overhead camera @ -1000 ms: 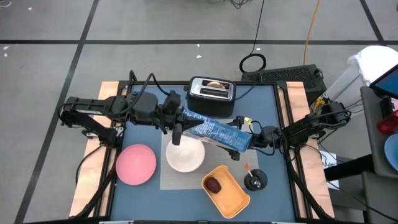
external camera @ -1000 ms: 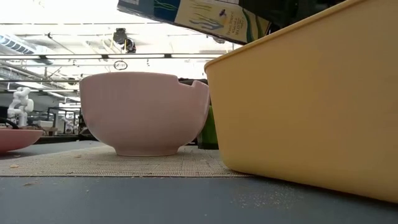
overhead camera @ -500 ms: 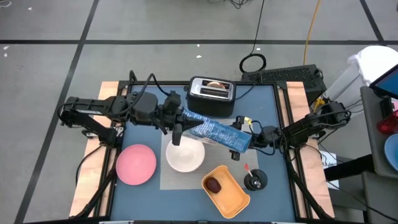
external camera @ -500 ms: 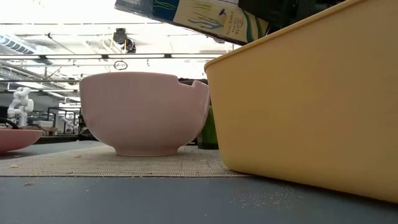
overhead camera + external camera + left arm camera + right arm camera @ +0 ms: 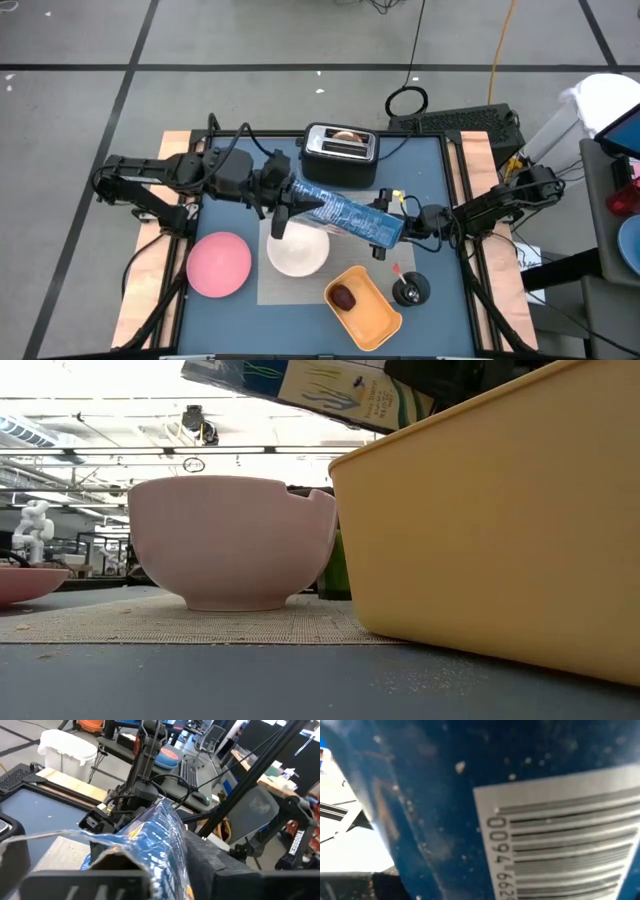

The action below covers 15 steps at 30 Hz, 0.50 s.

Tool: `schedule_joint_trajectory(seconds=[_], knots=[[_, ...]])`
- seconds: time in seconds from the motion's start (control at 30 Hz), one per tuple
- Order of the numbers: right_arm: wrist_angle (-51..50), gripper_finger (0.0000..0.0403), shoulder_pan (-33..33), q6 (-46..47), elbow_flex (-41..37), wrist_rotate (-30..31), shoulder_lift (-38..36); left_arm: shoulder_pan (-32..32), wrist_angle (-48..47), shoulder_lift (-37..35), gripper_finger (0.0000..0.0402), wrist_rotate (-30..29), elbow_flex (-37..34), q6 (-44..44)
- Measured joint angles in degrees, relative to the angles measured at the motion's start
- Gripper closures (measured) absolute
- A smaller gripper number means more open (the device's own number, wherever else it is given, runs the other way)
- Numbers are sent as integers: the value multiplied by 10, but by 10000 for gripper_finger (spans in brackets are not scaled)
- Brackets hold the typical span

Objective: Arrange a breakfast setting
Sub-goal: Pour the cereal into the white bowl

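One blue box [image 5: 345,212] hangs over the worktop [image 5: 225,205], the right claw [image 5: 385,228] pinching its 3 o'clock end, the left claw [image 5: 283,212] at its 9 o'clock end, grip unclear. One white bowl [image 5: 298,250] sits on one grey mat [image 5: 272,290], one pink plate [image 5: 219,264] at its 9 o'clock.

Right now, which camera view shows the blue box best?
The high view: it shows the whole blue box slanting over the white bowl, between the left gripper and right gripper. The low view shows only its underside, the left wrist view its torn open end, the right wrist view just its barcode.
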Motion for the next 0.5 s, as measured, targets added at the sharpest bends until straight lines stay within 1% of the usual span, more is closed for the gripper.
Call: schedule_joint_trajectory(seconds=[0.07, 0.17, 0.3, 0.5], knots=[[-5, 137, 0, 0, 0, 0, -1, 0, -7, 0, 307, 0, 0, 9], [-20, 141, 0, 0, 0, 0, -9, 0, -26, -6, 292, 6, 0, 13], [-63, 142, 0, 21, 0, -1, -32, 0, -59, -22, 289, 7, 0, 13], [-155, 142, 0, 47, 0, -4, -82, 0, -122, -44, 289, 12, 0, 5]])
